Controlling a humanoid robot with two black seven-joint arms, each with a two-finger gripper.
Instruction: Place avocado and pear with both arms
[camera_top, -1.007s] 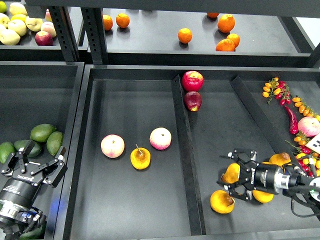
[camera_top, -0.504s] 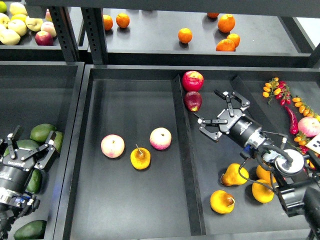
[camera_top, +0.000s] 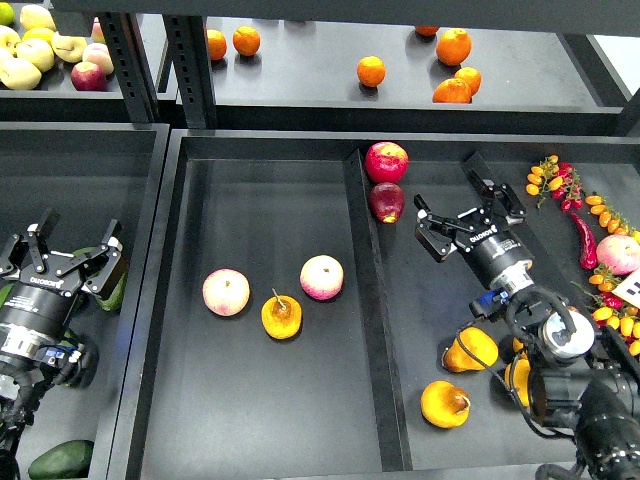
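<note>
The dark green avocado (camera_top: 62, 458) lies at the front of the left bin, below my left arm. My left gripper (camera_top: 62, 252) hangs open and empty over the paler avocados (camera_top: 113, 291), which it mostly hides. The plump yellow-orange pear (camera_top: 445, 403) lies at the front of the right tray beside two other pears (camera_top: 472, 348). My right gripper (camera_top: 470, 222) is open and empty above the right tray, well behind the pears. The orange pear with the long stem (camera_top: 281, 316) sits in the middle tray.
Two pink apples (camera_top: 225, 292) (camera_top: 321, 277) lie in the middle tray. Two red apples (camera_top: 386, 161) sit beside the divider. Cherry tomatoes and a red chili (camera_top: 583, 238) lie at the far right. Oranges (camera_top: 370, 71) are on the upper shelf.
My right gripper rose from the pears, empty, and moved back and slightly left. My left gripper moved up and away over the pale avocados, still open.
</note>
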